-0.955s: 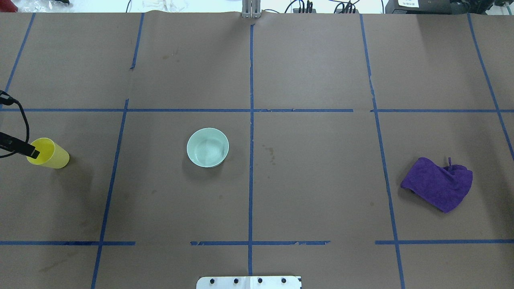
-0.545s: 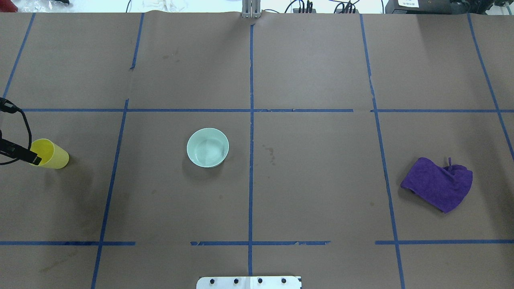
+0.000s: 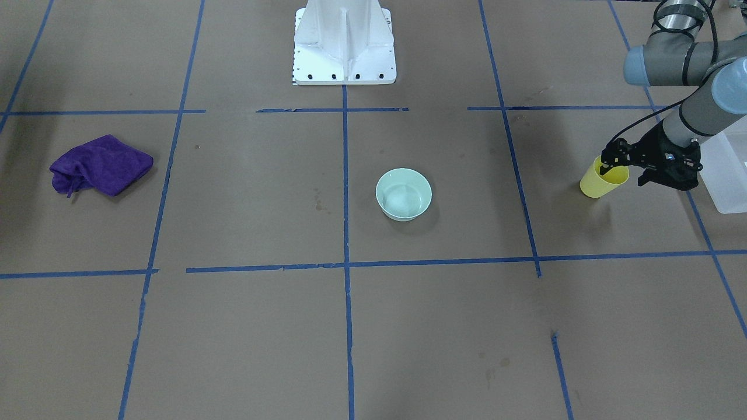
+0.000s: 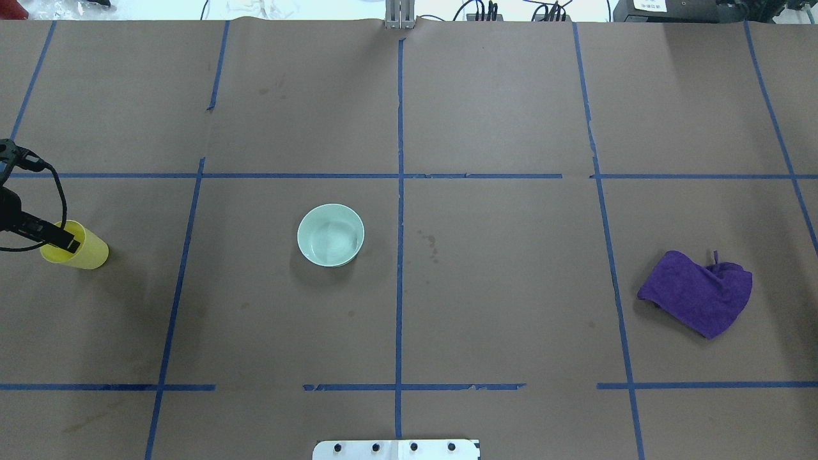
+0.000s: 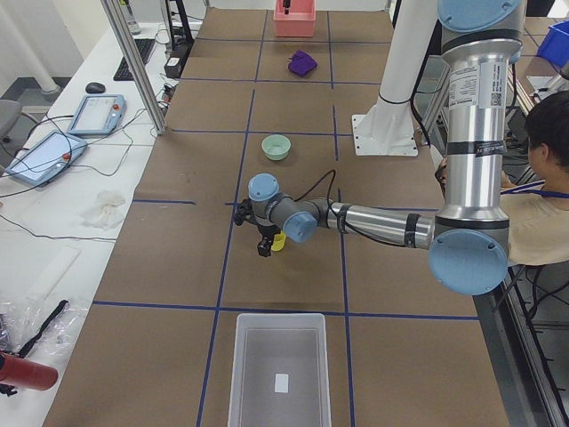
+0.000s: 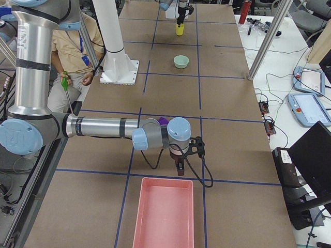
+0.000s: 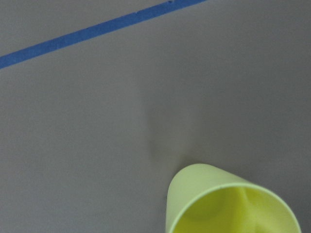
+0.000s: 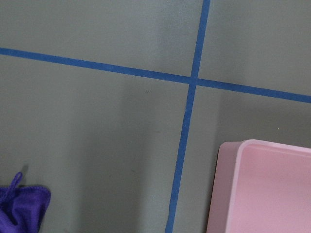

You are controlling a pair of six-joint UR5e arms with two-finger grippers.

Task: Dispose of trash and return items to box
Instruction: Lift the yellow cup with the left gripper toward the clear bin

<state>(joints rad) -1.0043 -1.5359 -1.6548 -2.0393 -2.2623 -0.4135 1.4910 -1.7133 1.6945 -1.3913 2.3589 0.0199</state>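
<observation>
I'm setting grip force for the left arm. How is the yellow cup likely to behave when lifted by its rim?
The yellow cup looks like thin plastic and empty, so it is probably light and slightly squeezable. It is taller than wide with a narrower base, so a sideways nudge may tip it. Its round wall would then likely roll.

I see a crumpled purple cloth [image 4: 696,292] lying on the brown paper table cover [image 4: 498,102], which is gridded with blue tape lines [image 4: 400,128]. A pink rectangular plastic tray [image 6: 164,217] sits near the cloth, not touching it.
</observation>
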